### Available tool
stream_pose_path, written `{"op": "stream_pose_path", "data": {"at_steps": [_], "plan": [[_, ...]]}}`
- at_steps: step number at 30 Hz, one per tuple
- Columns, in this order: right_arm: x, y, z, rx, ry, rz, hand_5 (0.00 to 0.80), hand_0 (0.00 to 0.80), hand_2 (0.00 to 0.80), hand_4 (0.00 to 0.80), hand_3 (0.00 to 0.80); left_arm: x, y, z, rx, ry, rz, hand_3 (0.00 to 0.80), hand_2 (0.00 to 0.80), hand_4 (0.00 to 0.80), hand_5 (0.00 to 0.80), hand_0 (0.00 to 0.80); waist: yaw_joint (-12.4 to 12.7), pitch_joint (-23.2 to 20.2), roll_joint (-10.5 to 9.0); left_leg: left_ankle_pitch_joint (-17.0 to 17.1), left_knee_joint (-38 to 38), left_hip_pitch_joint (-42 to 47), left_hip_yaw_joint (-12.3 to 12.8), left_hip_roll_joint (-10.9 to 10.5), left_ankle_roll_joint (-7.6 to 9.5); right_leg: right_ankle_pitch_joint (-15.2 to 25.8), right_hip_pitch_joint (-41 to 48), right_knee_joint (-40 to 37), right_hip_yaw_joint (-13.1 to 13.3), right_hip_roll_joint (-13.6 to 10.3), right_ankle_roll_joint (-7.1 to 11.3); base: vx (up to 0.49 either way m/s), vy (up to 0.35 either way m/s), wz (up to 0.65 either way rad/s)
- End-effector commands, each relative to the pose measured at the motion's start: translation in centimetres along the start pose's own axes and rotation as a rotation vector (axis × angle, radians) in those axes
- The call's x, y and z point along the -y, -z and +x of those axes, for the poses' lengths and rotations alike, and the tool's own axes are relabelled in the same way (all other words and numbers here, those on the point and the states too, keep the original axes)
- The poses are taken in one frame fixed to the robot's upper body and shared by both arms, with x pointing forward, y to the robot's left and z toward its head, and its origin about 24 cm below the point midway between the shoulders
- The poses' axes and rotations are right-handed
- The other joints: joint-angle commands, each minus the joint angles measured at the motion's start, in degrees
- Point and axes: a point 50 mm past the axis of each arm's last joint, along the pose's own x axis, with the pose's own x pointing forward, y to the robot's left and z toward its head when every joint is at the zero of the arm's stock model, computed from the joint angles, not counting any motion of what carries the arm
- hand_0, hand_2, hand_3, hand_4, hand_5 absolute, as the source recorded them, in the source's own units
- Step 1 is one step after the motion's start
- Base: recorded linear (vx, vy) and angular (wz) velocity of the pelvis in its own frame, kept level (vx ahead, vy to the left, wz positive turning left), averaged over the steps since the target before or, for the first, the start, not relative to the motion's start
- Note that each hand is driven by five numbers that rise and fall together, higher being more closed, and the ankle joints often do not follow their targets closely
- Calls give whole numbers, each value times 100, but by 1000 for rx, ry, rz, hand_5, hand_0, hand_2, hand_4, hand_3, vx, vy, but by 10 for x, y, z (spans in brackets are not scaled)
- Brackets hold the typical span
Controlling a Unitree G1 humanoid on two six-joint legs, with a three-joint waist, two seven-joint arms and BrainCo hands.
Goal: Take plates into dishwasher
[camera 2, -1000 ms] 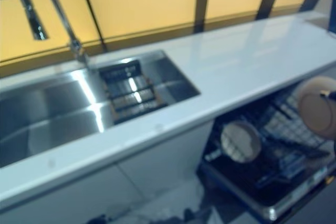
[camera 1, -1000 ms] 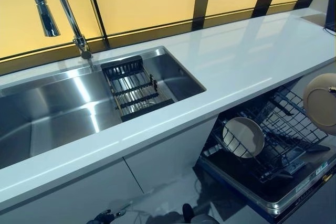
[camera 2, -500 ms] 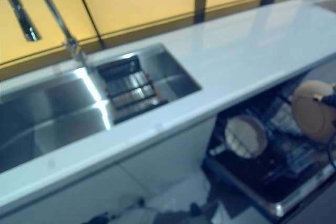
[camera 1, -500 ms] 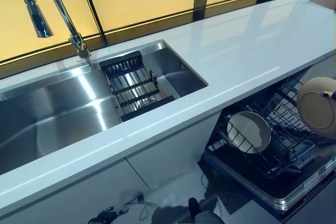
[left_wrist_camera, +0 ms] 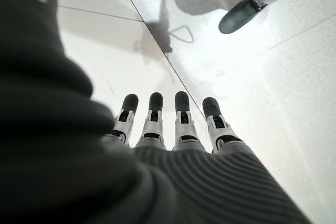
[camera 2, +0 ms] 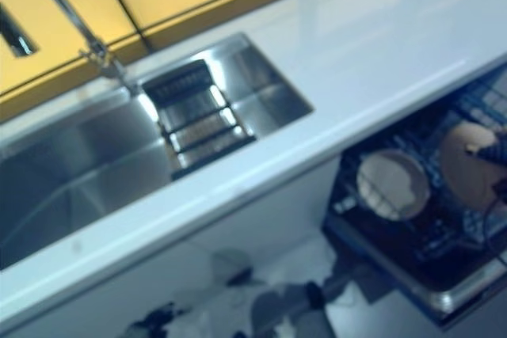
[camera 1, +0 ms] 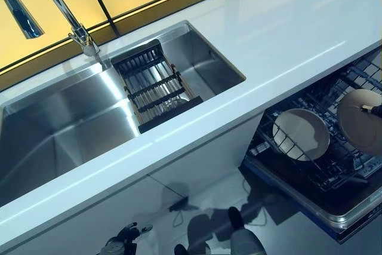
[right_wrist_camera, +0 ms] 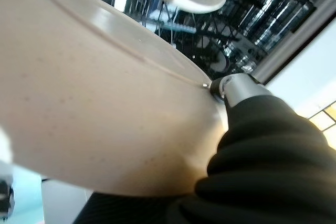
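over the pulled-out dark wire dishwasher rack (camera 1: 334,165), below the edge of the white tabletop (camera 1: 280,34): right hand (right_wrist_camera: 239,90) holds a round beige speckled plate (camera 1: 360,120) by its rim, thumb pressed on the plate's face, remaining fingers hidden behind it. plate hangs tilted above the rack's right side, not yet seated between tines. a second round cream plate (camera 1: 300,134) already stands leaning in the rack, just beside the held one.

left hand (left_wrist_camera: 168,124) hangs low near the pale floor (left_wrist_camera: 283,77), fingers straight and relaxed, holding nothing, idle.

stainless steel sink (camera 1: 77,129) with its black slatted drain insert (camera 1: 154,88) and chrome tap (camera 1: 71,25) sits well apart to the left, no plates visible in it.

risks, as judged: grip looks to be a rim pinch only, so the plate could pivot or slip if lowered fast. held plate is near the racked one; a sideways drift would knock them together. missing the tine gap would leave the plate flat on the wires.
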Motion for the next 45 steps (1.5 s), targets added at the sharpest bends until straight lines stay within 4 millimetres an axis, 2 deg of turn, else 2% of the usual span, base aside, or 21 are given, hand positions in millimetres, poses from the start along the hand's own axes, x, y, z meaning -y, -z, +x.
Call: {"op": "stream_pose_path", "data": {"at_steps": [1,10,17,34,45], "plan": [[5,-32,9,113,71,16,800,800,800,800,800,-15,-4,-1,18,-31,-12,0,0,0,0,0,-50,-61,-414,-306,-5,245,-228,-96,92,-98,-44,32,-82,-176,360,-42,12,1],[6,-34,9,110,88,1,800,800,800,800,800,-8,-12,1,51,0,-1,0,0,0,0,0,-43,109,-202,-254,-5,103,-329,-149,63,-84,-145,18,-136,-252,354,-29,5,1],[2,-32,10,101,81,-38,800,800,800,800,800,-6,-16,1,64,5,1,0,0,0,0,0,-42,137,-159,-251,-5,80,-347,-157,60,-82,-168,16,-151,-273,358,-2,1,1],[-12,-9,16,-11,28,-74,800,800,800,800,800,-2,-25,3,84,20,11,0,0,0,0,0,36,205,-39,-215,-5,31,-448,-153,29,-68,-205,16,-205,-341,359,-3,-1,1],[-13,5,16,-69,18,-72,800,800,800,800,800,-2,-27,3,88,24,19,0,0,0,0,0,94,201,-13,-195,-5,26,-519,-152,24,-65,-185,16,-230,-366,360,-1,-1,0]]}}
